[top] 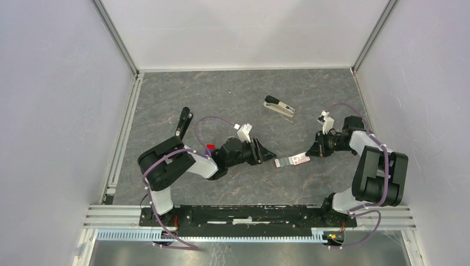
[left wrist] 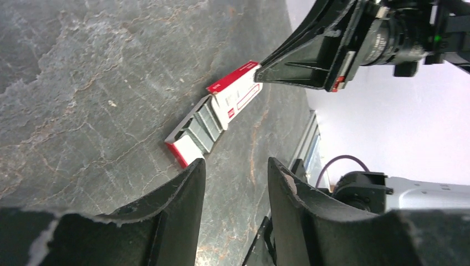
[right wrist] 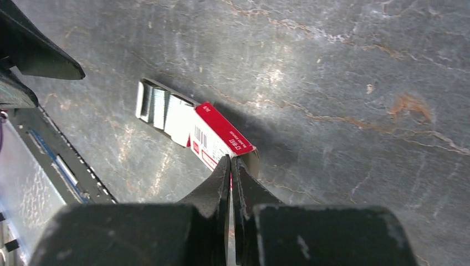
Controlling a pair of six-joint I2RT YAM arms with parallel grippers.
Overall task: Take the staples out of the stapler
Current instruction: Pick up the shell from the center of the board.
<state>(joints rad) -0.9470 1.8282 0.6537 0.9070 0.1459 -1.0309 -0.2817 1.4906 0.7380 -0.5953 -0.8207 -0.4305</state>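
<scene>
— Where were the staples [left wrist: 206, 123] to be found?

— Grey strips were seen in the tray [left wrist: 185, 145] slid out of the staple box [left wrist: 238, 94], at the box end turned toward the left fingers [left wrist: 180, 194]. Those fingers were held apart with nothing between them, just short of that end.

— And the other end?

— It was met by the right fingers [right wrist: 213, 191], pressed together at its edge. Whether a flap was pinched could not be told. The box's long axis was laid from one pair to the other.

— The stapler [top: 279, 108]?

— It was seen lying on the counter [top: 221, 100] well beyond the box, toward the back, nearer the right arm.
</scene>
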